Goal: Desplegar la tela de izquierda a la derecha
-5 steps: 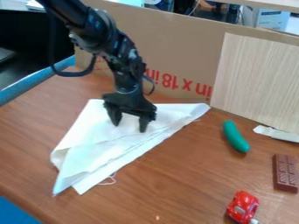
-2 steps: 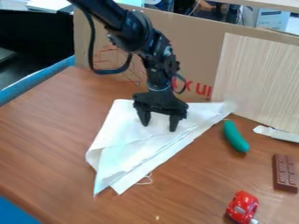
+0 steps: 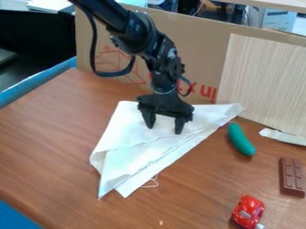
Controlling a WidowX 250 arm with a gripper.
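The black gripper (image 3: 164,129) points down over the upper middle of the white cloth (image 3: 143,147), its two fingers apart and their tips at the cloth's surface. The cloth lies folded on the wooden table, roughly a triangle, with layered edges along its lower right side and loose threads near the bottom. Its upper right corner is close to the cardboard wall, and its lower point faces the front of the table. Whether the fingertips press on the cloth cannot be made out.
Right of the cloth lies a green toy vegetable (image 3: 241,139). A chocolate bar (image 3: 291,177) is at the right edge and a red toy car (image 3: 248,212) at the lower right. A cardboard wall (image 3: 197,49) and a light wood panel (image 3: 263,80) stand behind.
The gripper has shifted to the right, and the whole cloth has slid the same way beneath it, still folded. The fingers remain apart.
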